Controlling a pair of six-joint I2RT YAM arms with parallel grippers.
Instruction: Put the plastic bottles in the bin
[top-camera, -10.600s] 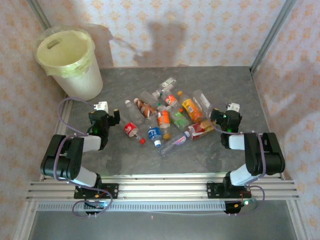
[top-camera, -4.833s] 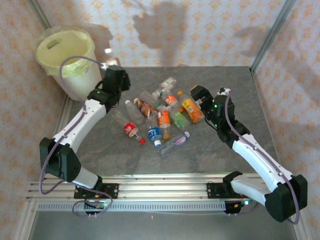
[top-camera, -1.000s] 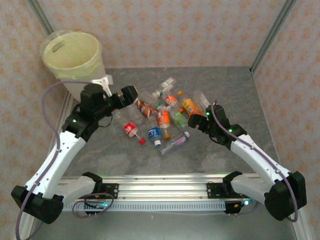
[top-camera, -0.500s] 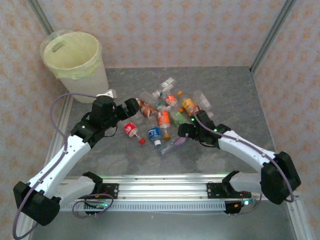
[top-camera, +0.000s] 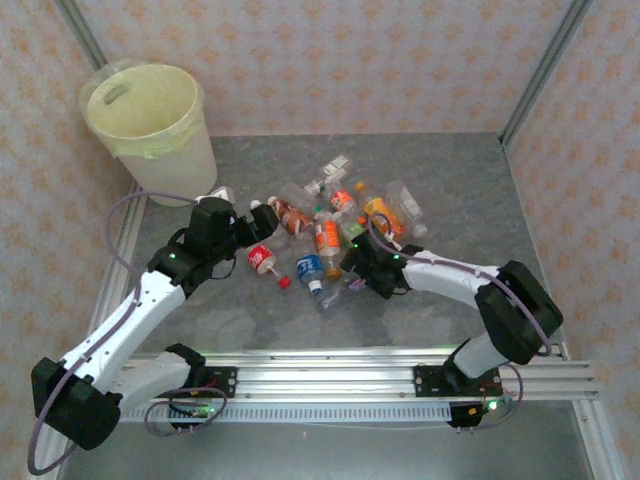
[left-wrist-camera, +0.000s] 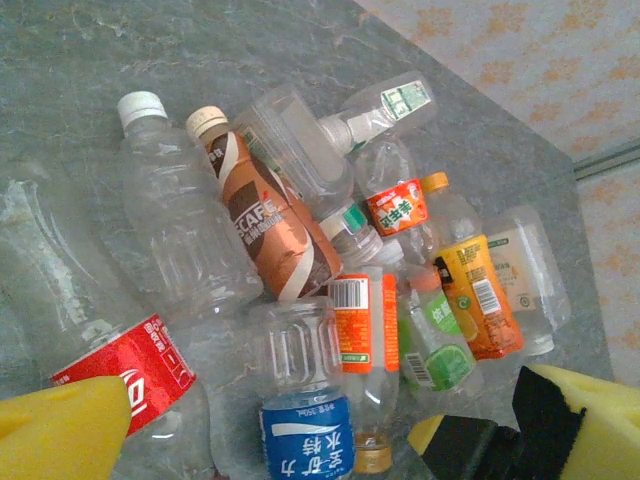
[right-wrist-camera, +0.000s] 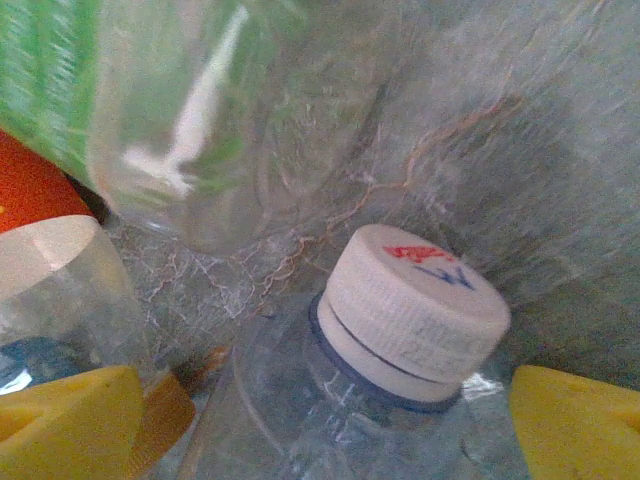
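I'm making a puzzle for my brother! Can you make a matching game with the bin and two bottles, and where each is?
Things:
1. round cream-white plastic bin
2. clear plastic bottle with white cap
3. clear plastic bottle with red label

Places:
a. beside the left gripper
b. far left corner
c. between the fingers of the right gripper

Pairs: 1-b, 2-c, 3-a

We find the bottles (top-camera: 327, 238) heaped at mid-tabletop (top-camera: 450, 170); the bin (top-camera: 150, 125) stands by its far left corner, well apart.
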